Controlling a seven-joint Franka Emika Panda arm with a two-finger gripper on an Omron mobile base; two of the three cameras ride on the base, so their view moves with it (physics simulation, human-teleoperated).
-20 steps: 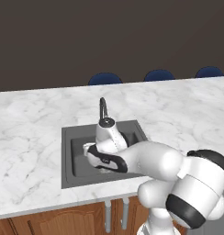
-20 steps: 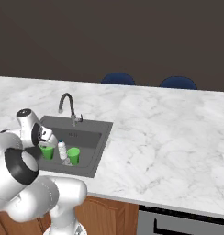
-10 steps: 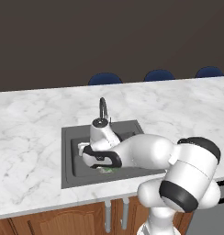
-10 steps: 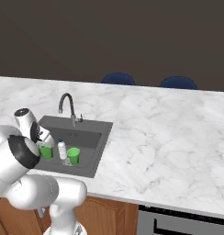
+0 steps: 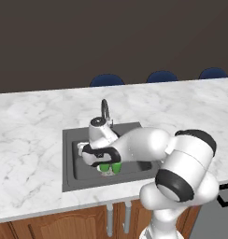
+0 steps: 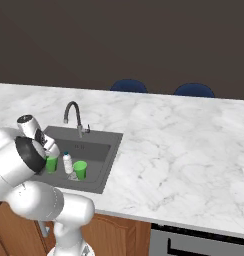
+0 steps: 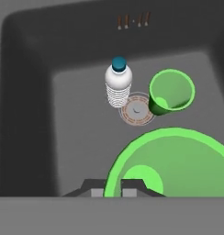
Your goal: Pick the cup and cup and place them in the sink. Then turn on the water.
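Hand view: near cup (image 7: 173, 165) sits right at the gripper (image 7: 120, 188), its rim between the finger tips; whether they pinch it I cannot tell. Second cup (image 7: 171, 92) stands upright on the sink (image 7: 36, 137) floor, by the drain (image 7: 137, 109) and the bottle (image 7: 118, 82).

— Where was your arm?

— You had it bent forward and reaching down low, wrist tipped so the hand pointed downward.

— And the claw (image 7: 113, 189)?

— Its two dark tips sat close together, pinching a green rim between them.
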